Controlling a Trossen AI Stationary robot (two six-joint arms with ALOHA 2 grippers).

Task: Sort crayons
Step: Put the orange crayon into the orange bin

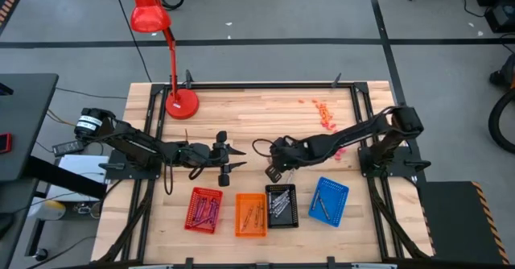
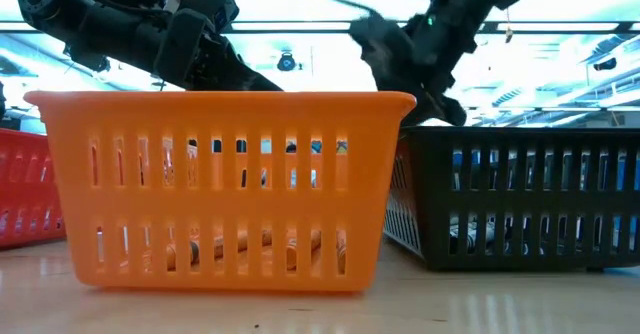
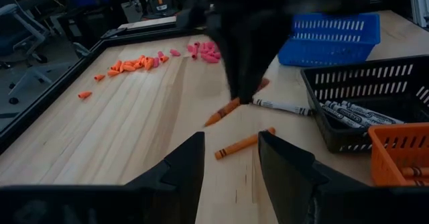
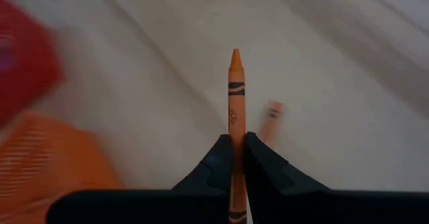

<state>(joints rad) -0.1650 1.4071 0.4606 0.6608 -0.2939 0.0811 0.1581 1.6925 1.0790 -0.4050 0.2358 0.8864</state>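
My right gripper is shut on an orange crayon over the table's middle, just beyond the black tray. My left gripper waits open to its left, fingers level and apart, touching nothing. On the wood in front of it lie another orange crayon and a white crayon. The red tray, orange tray, black tray and blue tray stand in a row near the front edge, each with crayons inside. My right gripper pinches the orange crayon by its wrapped shaft between the two fingers. The crayon lies across the fingers, with its pointed tip sticking out to one side. The fingers slant down from the table's right side. The crayon tilts tip-down, low over the wood.
A red desk lamp stands at the far left of the table. Small pink and orange bits lie scattered at the far right. Black frame rails run along the table's sides. Bare wood lies between the lamp and the bits.
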